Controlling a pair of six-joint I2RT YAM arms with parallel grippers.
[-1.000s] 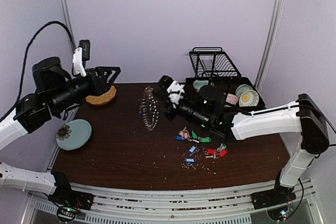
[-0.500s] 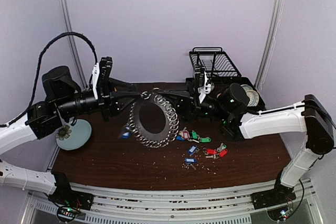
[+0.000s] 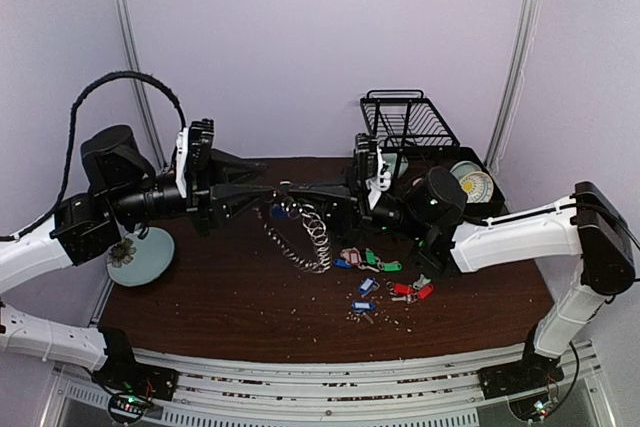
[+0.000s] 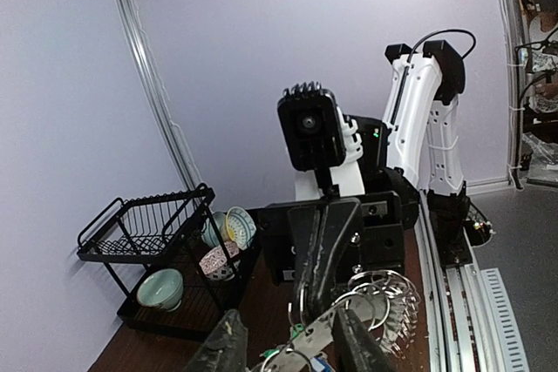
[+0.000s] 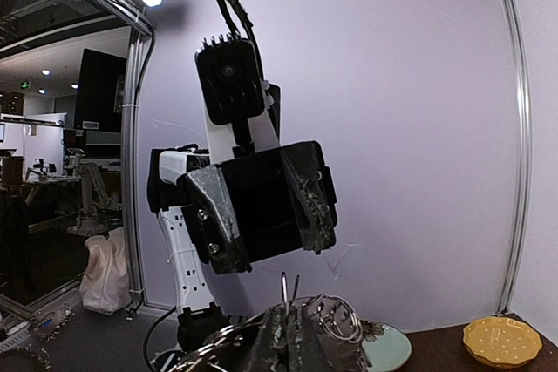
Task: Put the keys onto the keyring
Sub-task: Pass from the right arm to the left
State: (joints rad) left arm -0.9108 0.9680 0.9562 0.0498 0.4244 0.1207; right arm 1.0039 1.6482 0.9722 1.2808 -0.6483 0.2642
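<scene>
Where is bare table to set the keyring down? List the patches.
Free: near-left table, between the blue-grey plate, the hanging keyring and the keys; also the near-right corner beyond the keys. Crowded: the keys right of centre, the dish rack behind them.

Pale lilac walls [image 3: 320, 37], dark table [image 3: 230, 292].

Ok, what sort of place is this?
Most likely a robotics lab test cell, not a home: plain lilac wall panels in metal posts box in the table, the arms are bolted to a rail, and the dish rack and tagged keys look like staged props.
</scene>
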